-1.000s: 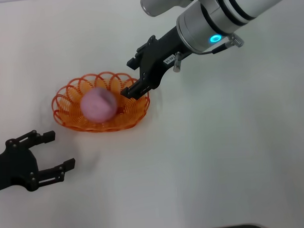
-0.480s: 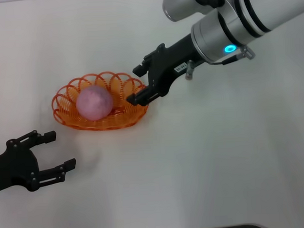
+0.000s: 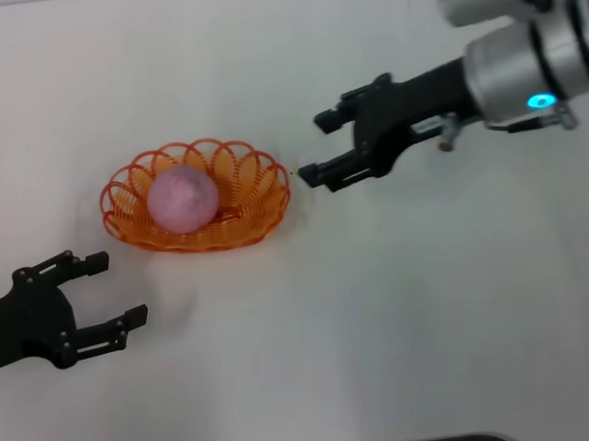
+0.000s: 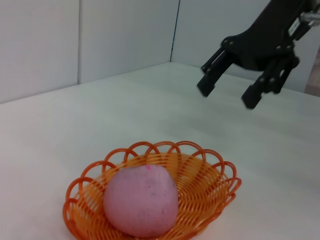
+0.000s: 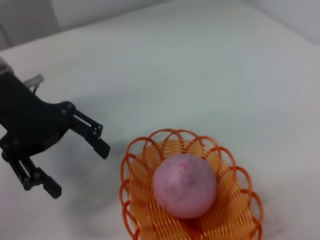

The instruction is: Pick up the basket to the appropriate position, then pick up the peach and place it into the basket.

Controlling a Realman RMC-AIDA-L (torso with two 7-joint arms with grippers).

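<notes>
The peach (image 3: 182,198) sits inside the basket (image 3: 260,213), toward the end farther from the right hand (image 3: 316,145). That hand hovers above the white surface (image 3: 375,314) just beside the basket's rim, fingers apart and empty, pointing at the basket without touching it. The left hand (image 3: 111,293) rests low near the surface on the basket's opposite side, a little apart from it, its fingers also spread and holding nothing.

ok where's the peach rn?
In the head view the peach sits inside the basket, left of centre, between the open right gripper and open left gripper.
</notes>
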